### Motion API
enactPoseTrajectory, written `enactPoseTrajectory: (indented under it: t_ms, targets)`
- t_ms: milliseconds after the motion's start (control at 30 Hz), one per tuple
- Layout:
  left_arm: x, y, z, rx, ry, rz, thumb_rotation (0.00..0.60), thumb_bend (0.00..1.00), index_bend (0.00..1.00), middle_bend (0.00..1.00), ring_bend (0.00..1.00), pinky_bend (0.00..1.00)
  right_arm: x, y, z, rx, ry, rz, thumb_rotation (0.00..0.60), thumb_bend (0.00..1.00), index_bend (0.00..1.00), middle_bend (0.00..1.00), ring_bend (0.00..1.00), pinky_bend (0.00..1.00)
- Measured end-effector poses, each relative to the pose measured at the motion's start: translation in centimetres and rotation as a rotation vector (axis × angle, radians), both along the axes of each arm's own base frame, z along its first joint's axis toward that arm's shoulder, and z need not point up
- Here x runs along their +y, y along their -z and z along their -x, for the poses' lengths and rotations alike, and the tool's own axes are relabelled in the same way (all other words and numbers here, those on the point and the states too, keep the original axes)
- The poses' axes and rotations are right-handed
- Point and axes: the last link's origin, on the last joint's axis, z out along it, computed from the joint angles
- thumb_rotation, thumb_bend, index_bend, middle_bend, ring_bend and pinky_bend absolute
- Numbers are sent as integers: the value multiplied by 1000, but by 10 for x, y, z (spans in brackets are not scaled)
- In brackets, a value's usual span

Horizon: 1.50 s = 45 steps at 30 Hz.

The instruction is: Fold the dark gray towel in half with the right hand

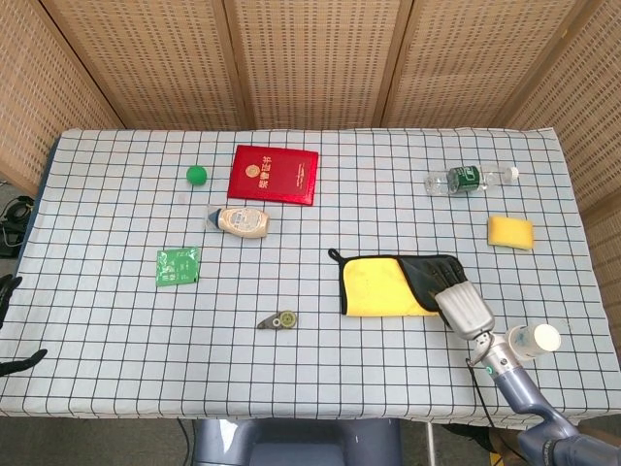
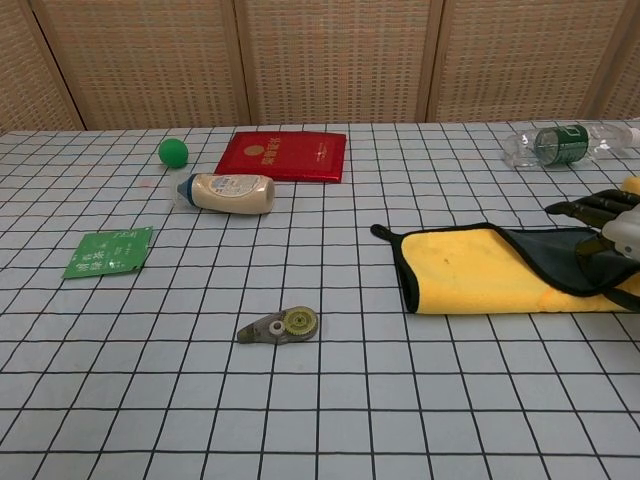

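The towel [image 1: 383, 286] lies flat right of the table's middle, yellow side up, with its dark gray side [image 1: 432, 275] turned over as a flap at the right end. My right hand [image 1: 464, 309] sits at that right end, and its fingers pinch the flap's lower right edge. From the chest, the towel [image 2: 470, 270] reaches the right border, where the right hand [image 2: 612, 238] is partly cut off and its dark fingers [image 2: 580, 207] lie over the gray flap. Only dark fingertips of my left hand [image 1: 12, 325] show at the far left table edge, apart and holding nothing.
A correction tape [image 1: 279, 319] lies left of the towel. Further left are a green packet [image 1: 178, 266], a cream bottle [image 1: 243, 221], a green ball [image 1: 197, 175] and a red booklet [image 1: 274, 175]. A water bottle [image 1: 466, 179], a yellow sponge [image 1: 510, 232] and a white container [image 1: 537, 340] sit at the right.
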Motion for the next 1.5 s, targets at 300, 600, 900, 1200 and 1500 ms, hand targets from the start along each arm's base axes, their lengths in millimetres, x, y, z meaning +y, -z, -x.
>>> enactPoseTrajectory:
  t_ms: [300,600,900,1200,1500]
  targets:
    - [0,0,0,-1,1,0,600,0,0,0,0,0,-5,0,3,-41,14,17,600,664,627,14,0,0]
    - [0,1,0,-2,1,3,600,0,0,0,0,0,-20,-8,-4,-227,116,60,600,664,655,50,0,0]
    - [0,2,-1,-1,1,6,600,0,0,0,0,0,-49,-19,-1,-364,314,103,600,664,659,55,0,0]
    - [1,2,-1,0,0,9,600,0,0,0,0,0,-66,-22,11,-382,433,156,600,664,660,59,0,0]
    - [1,3,0,-1,-1,12,600,0,0,0,0,0,-74,-16,18,-374,474,170,600,594,598,53,0,4]
